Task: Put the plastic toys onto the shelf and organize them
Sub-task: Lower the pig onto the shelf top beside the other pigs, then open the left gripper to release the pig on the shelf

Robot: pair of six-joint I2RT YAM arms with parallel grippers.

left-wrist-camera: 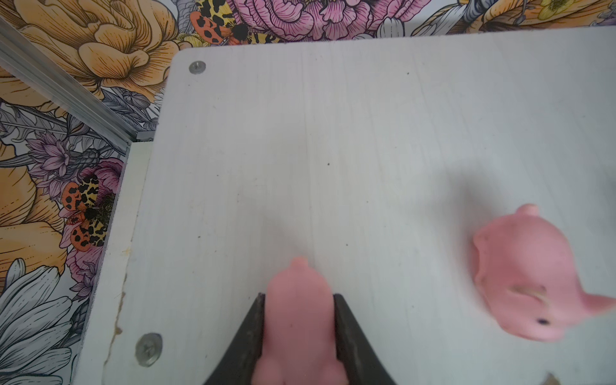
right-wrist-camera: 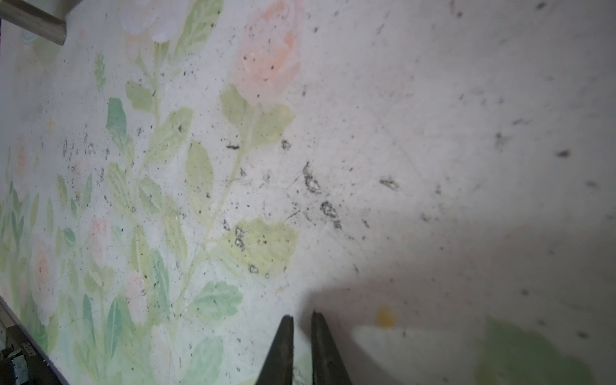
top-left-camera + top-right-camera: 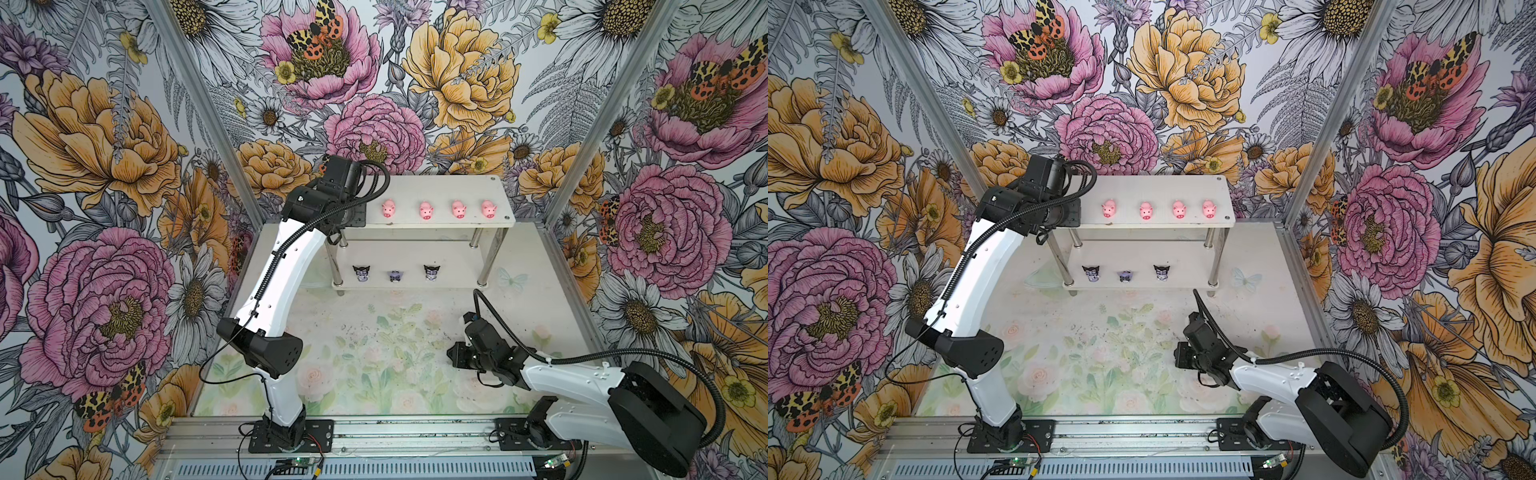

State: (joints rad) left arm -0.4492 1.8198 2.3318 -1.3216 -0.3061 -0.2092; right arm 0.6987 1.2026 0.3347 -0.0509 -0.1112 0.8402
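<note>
2 overhead views sharing shelf (image 3: 440, 189), wrist cameras close

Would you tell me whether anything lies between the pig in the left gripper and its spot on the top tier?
Nothing visible does. The shelf around the held pig is bare; the nearest pig stands apart, to one side.

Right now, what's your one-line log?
left claw: gripping pig at shelf top; right claw: shut, empty; upper tier: four pigs; lower tier: three black-eared figures
</note>
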